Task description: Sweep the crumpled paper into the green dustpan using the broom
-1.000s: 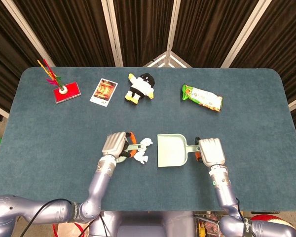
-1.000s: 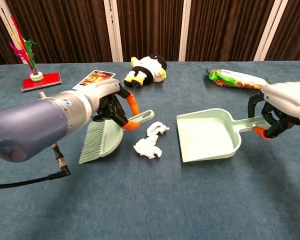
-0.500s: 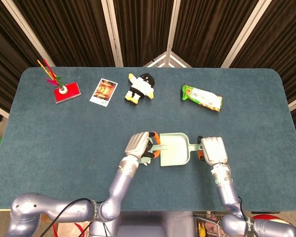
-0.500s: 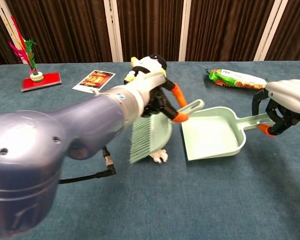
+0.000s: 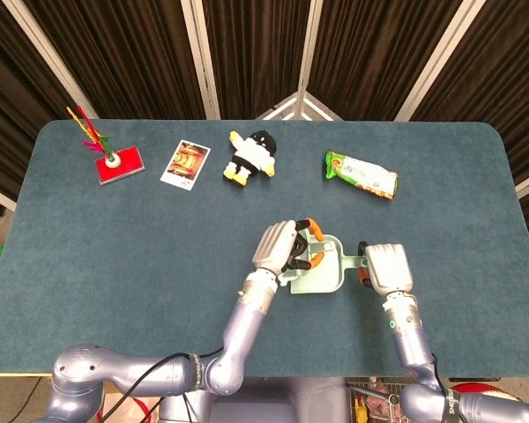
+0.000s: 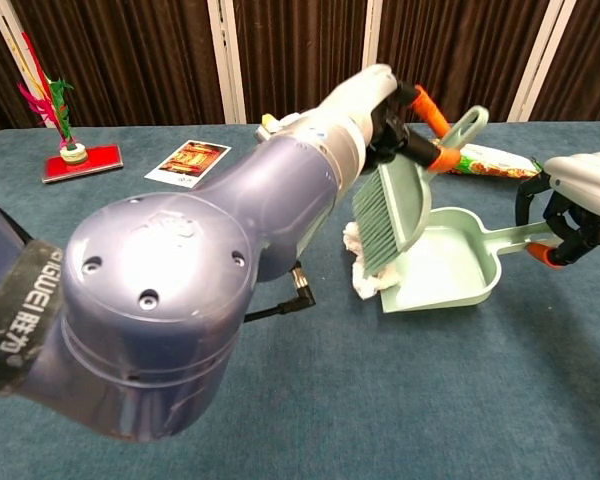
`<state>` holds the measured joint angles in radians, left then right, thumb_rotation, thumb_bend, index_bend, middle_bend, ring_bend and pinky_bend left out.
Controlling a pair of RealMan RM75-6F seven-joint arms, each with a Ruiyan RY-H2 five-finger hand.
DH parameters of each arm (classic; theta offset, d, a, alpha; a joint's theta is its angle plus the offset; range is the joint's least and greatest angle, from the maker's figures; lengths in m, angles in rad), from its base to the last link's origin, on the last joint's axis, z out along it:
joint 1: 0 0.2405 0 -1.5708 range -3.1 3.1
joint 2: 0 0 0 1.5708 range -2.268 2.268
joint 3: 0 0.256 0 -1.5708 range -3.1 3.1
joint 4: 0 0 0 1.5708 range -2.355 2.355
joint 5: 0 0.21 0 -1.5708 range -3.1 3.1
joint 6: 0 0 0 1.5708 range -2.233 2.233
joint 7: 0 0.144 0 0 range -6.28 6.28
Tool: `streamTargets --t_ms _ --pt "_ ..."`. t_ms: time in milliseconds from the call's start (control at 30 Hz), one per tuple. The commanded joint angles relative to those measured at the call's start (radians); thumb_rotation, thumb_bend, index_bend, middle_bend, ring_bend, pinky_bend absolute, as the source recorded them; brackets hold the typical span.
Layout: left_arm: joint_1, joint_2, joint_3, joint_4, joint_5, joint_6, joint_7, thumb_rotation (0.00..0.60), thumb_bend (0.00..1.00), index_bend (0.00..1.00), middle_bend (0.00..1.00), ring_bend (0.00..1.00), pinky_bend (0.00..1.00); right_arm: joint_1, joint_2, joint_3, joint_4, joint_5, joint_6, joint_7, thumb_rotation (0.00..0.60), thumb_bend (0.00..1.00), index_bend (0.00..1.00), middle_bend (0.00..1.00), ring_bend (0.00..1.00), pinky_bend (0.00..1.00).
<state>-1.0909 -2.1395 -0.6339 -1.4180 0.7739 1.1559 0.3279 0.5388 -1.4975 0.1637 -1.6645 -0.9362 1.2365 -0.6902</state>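
My left hand [image 5: 278, 246] grips the handle of the pale green broom [image 6: 393, 212], with its bristles down at the open left edge of the green dustpan [image 6: 450, 268]. Crumpled white paper [image 6: 364, 276] lies bunched at the pan's lip, partly behind the bristles. In the chest view the left hand [image 6: 379, 98] is high above the pan with the broom tilted. My right hand [image 6: 578, 196] holds the dustpan's handle [image 6: 525, 238] at the right. In the head view the left hand covers the paper and part of the dustpan [image 5: 324, 278]; the right hand [image 5: 386, 268] is beside it.
At the back of the blue table [image 5: 115, 256] lie a plush penguin [image 5: 249, 157], a green snack bag [image 5: 361, 173], a picture card [image 5: 185, 163] and a red base with feathers [image 5: 115, 160]. My left forearm fills the front left of the chest view.
My left hand has swept the broom to the right, pushing both paper wads up to the dustpan's mouth. The dustpan and right hand have shifted slightly right.
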Motion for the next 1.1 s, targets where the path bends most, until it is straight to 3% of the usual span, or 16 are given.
streamTargets --t_ms 33,233,533,1100 --pt "0.014 0.02 -0.006 -0.028 0.017 0.011 -0.022 0.6 0.59 0.76 1.0 0.91 0.92 -0.001 0.003 0.0 -0.007 0.0 0.002 0.002 0.6 0.5 0.57 0.81 0.81 0.72" --pt "0.081 0.118 0.004 -0.122 0.049 0.012 -0.062 0.6 0.59 0.76 1.0 0.91 0.92 -0.001 -0.004 -0.007 -0.013 -0.001 0.014 -0.013 0.6 0.5 0.57 0.81 0.81 0.72" --pt "0.139 0.203 0.044 -0.17 0.044 0.006 -0.07 0.6 0.59 0.76 1.0 0.91 0.92 0.013 -0.033 0.002 0.025 0.006 0.027 -0.042 0.6 0.5 0.57 0.81 0.81 0.72" --pt "0.164 0.273 0.082 -0.138 0.034 -0.027 -0.109 0.6 0.59 0.76 1.0 0.91 0.92 0.036 -0.083 0.045 0.154 0.074 0.022 -0.064 0.6 0.5 0.57 0.81 0.81 0.72"
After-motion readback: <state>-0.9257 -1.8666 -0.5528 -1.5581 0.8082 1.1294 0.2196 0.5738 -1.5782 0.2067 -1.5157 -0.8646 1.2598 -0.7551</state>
